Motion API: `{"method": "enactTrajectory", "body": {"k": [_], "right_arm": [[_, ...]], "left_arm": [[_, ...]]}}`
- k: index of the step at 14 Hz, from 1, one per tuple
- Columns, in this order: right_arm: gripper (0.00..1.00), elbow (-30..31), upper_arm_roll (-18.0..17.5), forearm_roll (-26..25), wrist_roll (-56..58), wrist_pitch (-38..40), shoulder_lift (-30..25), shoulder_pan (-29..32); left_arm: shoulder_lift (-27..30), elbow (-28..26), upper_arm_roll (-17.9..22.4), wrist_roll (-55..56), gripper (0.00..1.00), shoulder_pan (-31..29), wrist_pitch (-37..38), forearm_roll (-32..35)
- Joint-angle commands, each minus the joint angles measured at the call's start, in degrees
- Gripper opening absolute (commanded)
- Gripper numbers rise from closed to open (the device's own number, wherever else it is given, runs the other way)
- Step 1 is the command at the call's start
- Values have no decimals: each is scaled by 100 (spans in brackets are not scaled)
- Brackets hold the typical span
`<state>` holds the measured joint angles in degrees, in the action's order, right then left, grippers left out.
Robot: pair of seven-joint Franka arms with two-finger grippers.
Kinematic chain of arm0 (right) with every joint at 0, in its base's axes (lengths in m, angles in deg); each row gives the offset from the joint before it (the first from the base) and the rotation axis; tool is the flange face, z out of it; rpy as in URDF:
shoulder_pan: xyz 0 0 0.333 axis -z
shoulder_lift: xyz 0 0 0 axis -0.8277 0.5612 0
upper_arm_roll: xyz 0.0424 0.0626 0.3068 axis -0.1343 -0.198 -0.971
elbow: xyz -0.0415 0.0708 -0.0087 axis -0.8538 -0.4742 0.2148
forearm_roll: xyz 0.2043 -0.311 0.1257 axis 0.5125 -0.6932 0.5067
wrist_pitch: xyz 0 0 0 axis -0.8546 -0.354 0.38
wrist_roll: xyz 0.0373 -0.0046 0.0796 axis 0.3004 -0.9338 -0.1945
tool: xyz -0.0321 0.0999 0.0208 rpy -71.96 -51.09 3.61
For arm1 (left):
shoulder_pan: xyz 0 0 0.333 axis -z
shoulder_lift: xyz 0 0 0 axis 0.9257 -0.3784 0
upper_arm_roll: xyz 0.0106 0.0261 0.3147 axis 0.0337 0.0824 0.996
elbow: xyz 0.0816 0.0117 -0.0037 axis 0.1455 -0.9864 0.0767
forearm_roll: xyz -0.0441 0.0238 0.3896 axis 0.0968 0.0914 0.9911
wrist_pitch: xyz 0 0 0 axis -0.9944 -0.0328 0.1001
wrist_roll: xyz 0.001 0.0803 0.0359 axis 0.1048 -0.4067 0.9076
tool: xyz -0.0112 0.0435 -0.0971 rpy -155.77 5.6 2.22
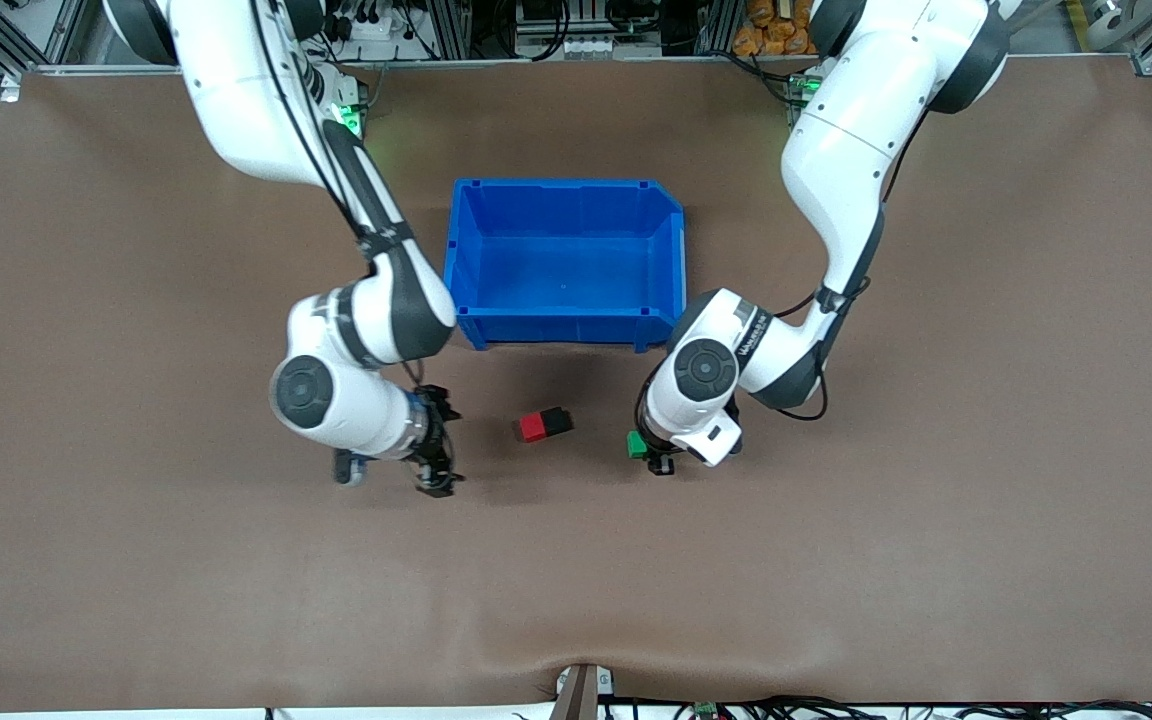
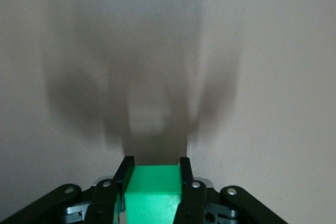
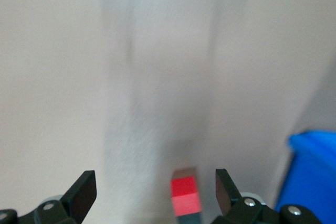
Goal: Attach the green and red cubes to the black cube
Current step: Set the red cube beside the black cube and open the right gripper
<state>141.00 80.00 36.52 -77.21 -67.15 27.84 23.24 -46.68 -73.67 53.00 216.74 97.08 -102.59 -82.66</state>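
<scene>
The red cube (image 1: 533,428) sits on the table joined to the black cube (image 1: 557,420), which is on its side toward the left arm's end. My left gripper (image 1: 649,452) is shut on the green cube (image 1: 636,443) and holds it low at the table, apart from the black cube, toward the left arm's end. In the left wrist view the green cube (image 2: 152,192) fills the space between the fingers of the left gripper (image 2: 156,167). My right gripper (image 1: 446,447) is open and empty, beside the red cube toward the right arm's end. The right wrist view shows the open right gripper (image 3: 155,190) and the red cube (image 3: 185,195).
A blue bin (image 1: 566,325) stands on the brown table, farther from the front camera than the cubes; its corner shows in the right wrist view (image 3: 311,177). The brown mat spreads wide nearer to the front camera.
</scene>
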Motion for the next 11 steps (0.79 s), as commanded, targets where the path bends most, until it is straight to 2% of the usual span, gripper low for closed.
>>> {"method": "enactTrajectory", "body": {"k": [1, 7, 11], "right_arm": [[100, -468, 187, -98, 1023, 1026, -107, 422], [100, -513, 653, -325, 4319, 2222, -1083, 1064], [100, -522, 584, -616, 6482, 3093, -1706, 1915]], "left_arm": [[-200, 245, 76, 349, 0, 241, 88, -98], [-130, 210, 103, 1475, 0, 496, 299, -62], [-121, 183, 112, 1643, 0, 707, 422, -10]]}}
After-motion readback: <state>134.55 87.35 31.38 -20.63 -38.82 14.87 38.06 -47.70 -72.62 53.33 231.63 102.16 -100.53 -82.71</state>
